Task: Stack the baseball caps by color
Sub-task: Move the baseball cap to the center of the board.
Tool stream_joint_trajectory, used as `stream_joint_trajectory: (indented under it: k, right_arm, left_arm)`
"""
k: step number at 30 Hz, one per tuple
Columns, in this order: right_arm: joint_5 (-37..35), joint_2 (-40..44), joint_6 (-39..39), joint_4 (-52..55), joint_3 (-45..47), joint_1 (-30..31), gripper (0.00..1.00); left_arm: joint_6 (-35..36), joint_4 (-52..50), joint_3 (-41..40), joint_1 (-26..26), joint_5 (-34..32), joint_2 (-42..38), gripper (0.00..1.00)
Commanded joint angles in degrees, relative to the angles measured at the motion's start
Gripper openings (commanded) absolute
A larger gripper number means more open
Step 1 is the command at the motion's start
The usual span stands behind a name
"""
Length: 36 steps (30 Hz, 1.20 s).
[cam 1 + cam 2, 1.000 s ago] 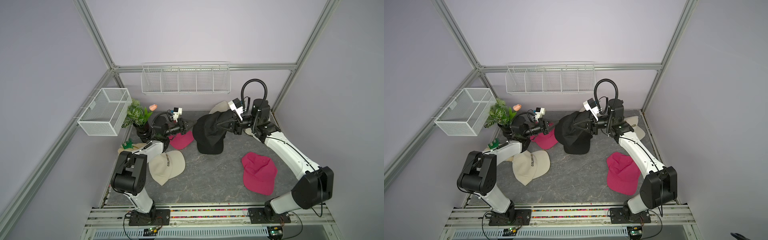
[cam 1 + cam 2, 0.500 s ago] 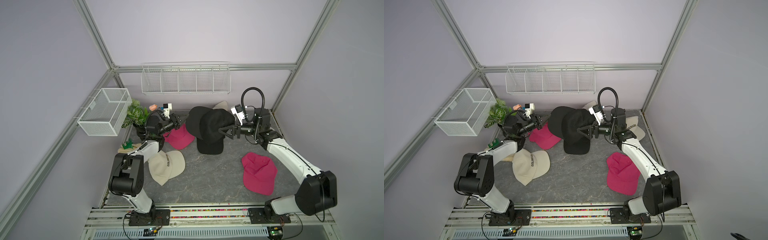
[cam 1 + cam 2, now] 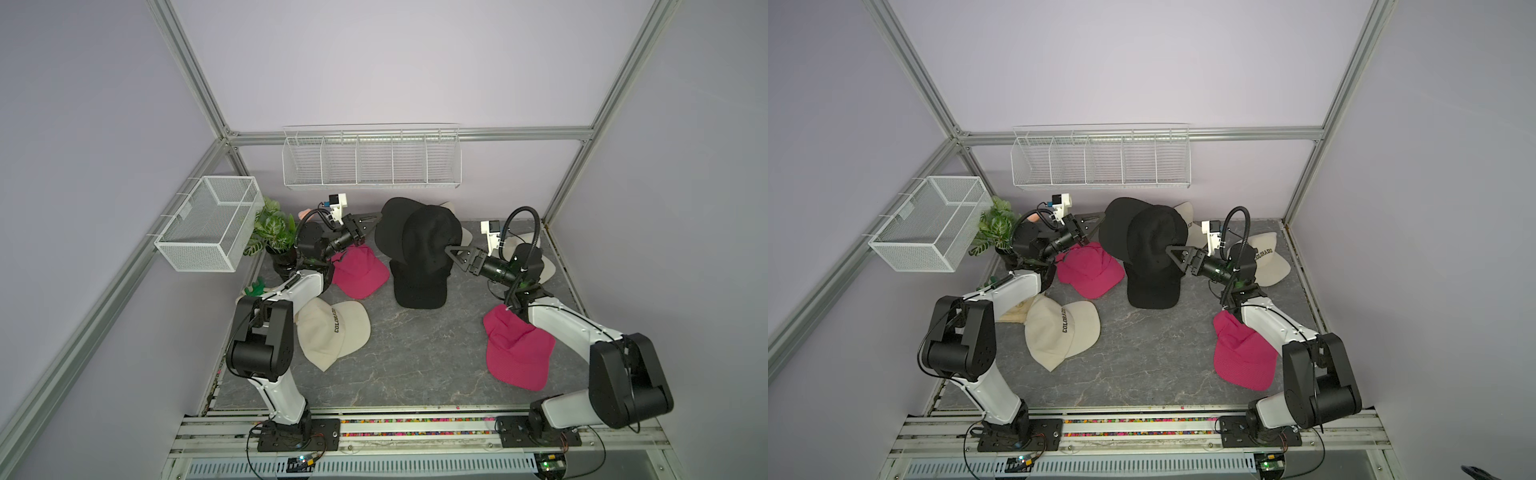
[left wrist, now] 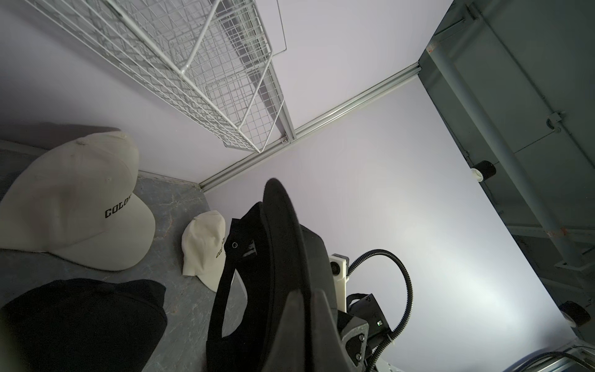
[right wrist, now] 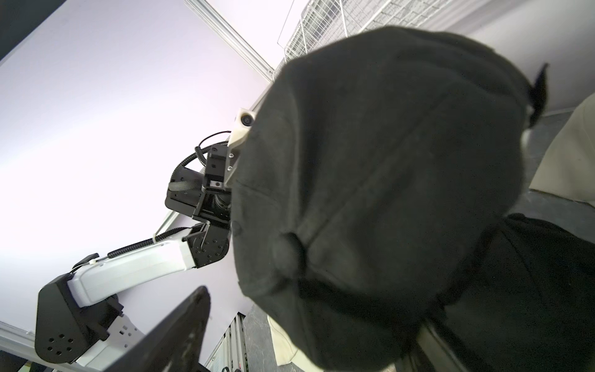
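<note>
Near edge of the worktop (image 3: 415, 365): near pink cap (image 3: 517, 353) under the right arm, near cream cap (image 3: 332, 332) by the left arm. Neither is touched.

Mid worktop: flat black cap (image 3: 419, 289) lies brim toward the near edge. It may be more than one cap, can't tell. Far pink cap (image 3: 359, 272) sits just beside it on the left.

Key relation: held black cap (image 3: 428, 239) hangs in the air just above and behind the flat black cap, between the two tools. It is tipped on edge, with the brim toward the left tool (image 3: 376, 215) and the crown with its button facing the right tool (image 3: 453, 258). So the black pile is down and toward the near side from the load, and the left arm carries it.

Left tool: fingers pinched tight on the brim edge of the held black cap, clear in the left wrist view.

Right tool: fingers spread wide at the crown, gripping nothing. Whether a finger brushes the fabric, can't tell.

Likely next: lower the cap onto the flat black one, crown up. It needs turning level, as the floppy crown may land skewed.

Far back: far-right cream cap (image 3: 1266, 257), and back cream cap (image 3: 1185, 212) partly hidden behind the held one.
</note>
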State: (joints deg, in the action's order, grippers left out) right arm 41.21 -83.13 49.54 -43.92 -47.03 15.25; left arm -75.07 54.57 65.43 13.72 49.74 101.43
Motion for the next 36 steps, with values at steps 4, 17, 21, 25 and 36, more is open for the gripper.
stream_joint_trajectory:
  k: [4, 17, 21, 25, 36]
  right_arm:
    - [-1.9, -3.8, 2.7, -12.2, -0.7, 0.7, 0.89]
    - [5.1, -9.8, 15.9, -37.8, -1.4, 0.8, 0.31]
    - [5.3, -7.6, 15.3, -37.4, 0.0, -0.2, 0.06]
    - [6.6, -6.3, 15.5, -36.6, 0.3, -1.3, 0.06]
    - [11.7, -0.6, 7.0, -20.2, -5.4, -1.4, 0.07]
  left_arm:
    - [-1.9, 1.5, 3.4, 0.8, 1.1, 0.4, 0.00]
    - [1.8, -4.9, 3.8, -0.1, 0.0, 1.8, 0.00]
    - [2.6, -6.3, 2.3, -1.8, -0.9, 1.2, 0.00]
    - [4.7, -9.0, 0.8, -3.3, -1.6, -0.1, 0.00]
    - [12.0, -18.7, -2.5, -4.7, -5.0, -2.8, 0.00]
